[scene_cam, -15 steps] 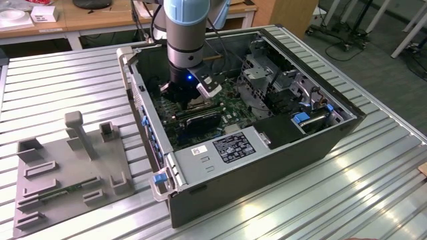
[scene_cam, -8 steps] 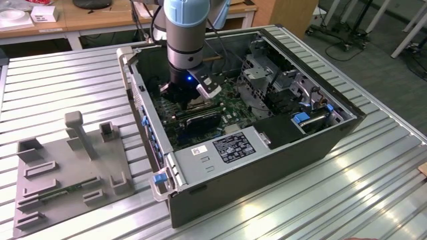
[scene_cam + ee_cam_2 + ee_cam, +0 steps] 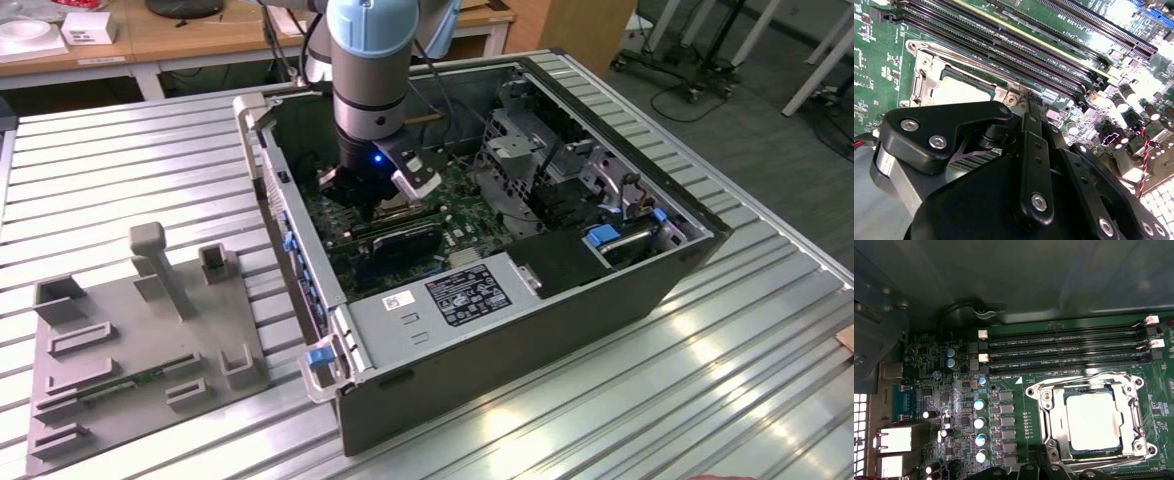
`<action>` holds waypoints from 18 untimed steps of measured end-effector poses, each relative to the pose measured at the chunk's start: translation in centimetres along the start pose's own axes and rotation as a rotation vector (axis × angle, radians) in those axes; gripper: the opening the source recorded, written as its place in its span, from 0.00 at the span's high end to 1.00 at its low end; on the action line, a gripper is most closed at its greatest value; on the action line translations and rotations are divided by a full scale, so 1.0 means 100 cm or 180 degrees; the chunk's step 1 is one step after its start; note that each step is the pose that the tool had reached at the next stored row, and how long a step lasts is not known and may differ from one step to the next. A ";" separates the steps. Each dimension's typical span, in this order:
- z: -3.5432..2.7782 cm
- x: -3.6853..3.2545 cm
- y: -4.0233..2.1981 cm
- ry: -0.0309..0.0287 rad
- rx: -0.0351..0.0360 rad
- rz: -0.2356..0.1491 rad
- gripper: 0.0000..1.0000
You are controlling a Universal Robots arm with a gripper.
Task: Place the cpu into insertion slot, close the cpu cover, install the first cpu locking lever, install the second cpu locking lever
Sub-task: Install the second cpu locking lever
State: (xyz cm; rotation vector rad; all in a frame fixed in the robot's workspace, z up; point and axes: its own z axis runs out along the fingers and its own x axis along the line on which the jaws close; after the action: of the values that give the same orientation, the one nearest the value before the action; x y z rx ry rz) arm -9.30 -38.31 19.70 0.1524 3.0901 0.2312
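1 arm is reaching down into the open pc case (image 3: 534, 330) on the slatted table (image 3: 694, 400). the gripper (image 3: 1026, 107) hangs right over the edge of the insertion slot (image 3: 1089, 422), fingers look pinched together with nothing between them. the cpu (image 3: 1091, 420) already sits in the slot with the cpu cover (image 3: 1046, 415) flat around it, right beside the black memory slots (image 3: 1064, 347).

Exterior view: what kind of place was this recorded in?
Probably a robotics lab or workshop. An opened computer case lies on a ribbed metal table, a grey parts fixture sits beside it, and wooden desks stand behind.
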 end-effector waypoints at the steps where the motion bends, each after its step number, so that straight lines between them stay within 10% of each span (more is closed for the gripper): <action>1: 0.0001 0.0000 0.0000 0.0000 0.0000 0.0000 0.89; 18: 0.0005 0.0003 -0.0001 -0.0004 0.0038 -0.0003 0.89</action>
State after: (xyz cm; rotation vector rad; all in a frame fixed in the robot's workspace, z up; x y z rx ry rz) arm -9.32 -38.31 19.64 0.1512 3.0907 0.2125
